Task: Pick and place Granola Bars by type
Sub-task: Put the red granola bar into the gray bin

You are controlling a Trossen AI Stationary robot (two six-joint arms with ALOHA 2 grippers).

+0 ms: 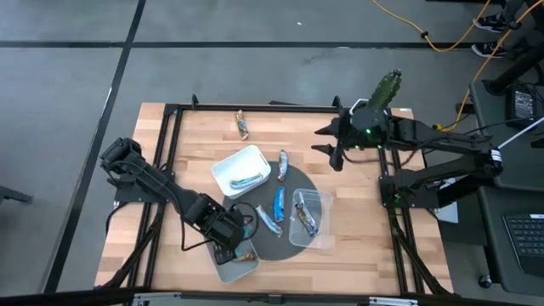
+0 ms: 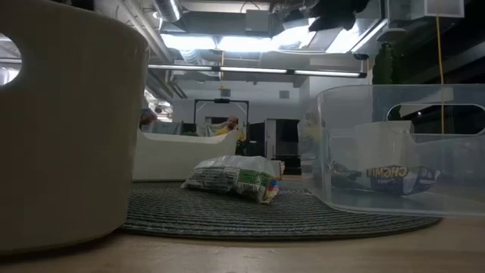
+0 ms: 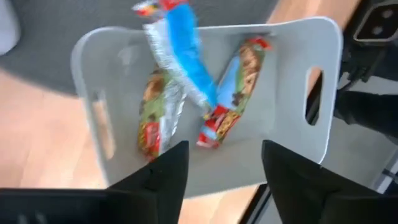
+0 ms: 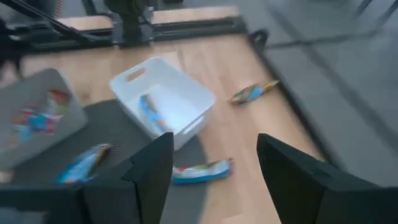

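Hovering over the near-left grey tub [image 3: 292, 74], your left gripper [image 3: 221, 168] stands open, a blue bar [image 3: 180, 56] dropping straight below. Your right gripper [image 4: 208, 162] moves wide at the far right, nearer the far bar [image 1: 242, 125].

**Four cameras, one desk**

The high view looks straight down on the whole desk [image 1: 357, 246]. The low view sits at desktop height, very near the round mat [image 2: 288, 216], facing the room behind. The left wrist view peers closely into the grey tub [image 3: 292, 81]. The right wrist view looks across from farther off, sharing the white tub [image 4: 180, 99] with the high view.
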